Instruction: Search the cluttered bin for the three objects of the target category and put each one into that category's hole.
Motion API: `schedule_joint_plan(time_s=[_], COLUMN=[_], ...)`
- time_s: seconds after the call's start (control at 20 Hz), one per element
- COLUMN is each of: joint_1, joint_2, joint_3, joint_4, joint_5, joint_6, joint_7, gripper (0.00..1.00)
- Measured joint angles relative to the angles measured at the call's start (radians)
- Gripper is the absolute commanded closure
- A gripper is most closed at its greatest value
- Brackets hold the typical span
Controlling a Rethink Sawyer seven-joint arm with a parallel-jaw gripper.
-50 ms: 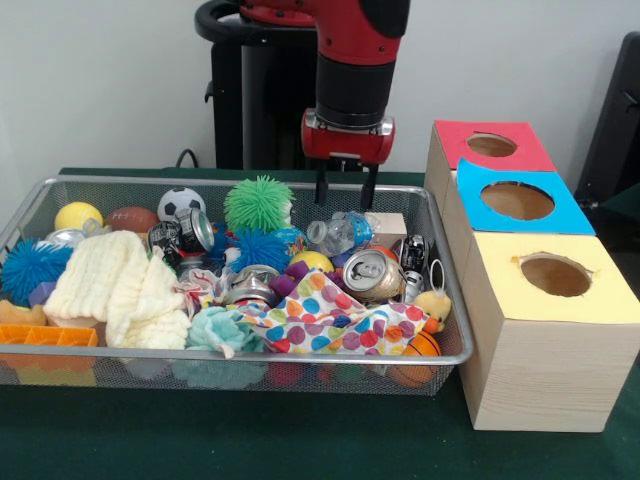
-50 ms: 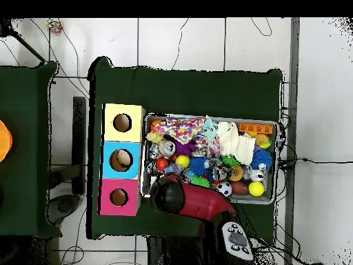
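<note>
Boxes [image 1: 535, 290] stand right of the cluttered bin [image 1: 440, 300]

Red arm [image 1: 352, 40] reaching straight down, tool [image 1: 346, 192] open, fingers empty

The spotted cloth [image 1: 330, 320] hides whatever lies beneath it.

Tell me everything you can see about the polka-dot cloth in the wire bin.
The polka-dot cloth is a white fabric with many coloured dots: orange, pink, blue, green, yellow. It lies crumpled and loosely spread at the bin's near side in the front view, towards the boxes. It partly covers other items. A silver can rests at its upper edge, and an orange ball shows at its corner. Nothing grips it.
</note>
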Motion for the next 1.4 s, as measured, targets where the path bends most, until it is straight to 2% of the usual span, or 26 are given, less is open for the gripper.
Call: schedule_joint_plan(time_s=[0.3, 0.9, 1.4], joint_1=[0.006, 0.017, 0.010], joint_2=[0.012, 0.003, 0.047], joint_3=[-0.028, -0.029, -0.020], joint_4=[0.001, 0.023, 0.032], joint_5=[0.055, 0.134, 0.145], joint_6=[-0.006, -0.021, -0.132], joint_7=[0.044, 0.122, 0.152], gripper=[0.00, 0.00, 0.00])
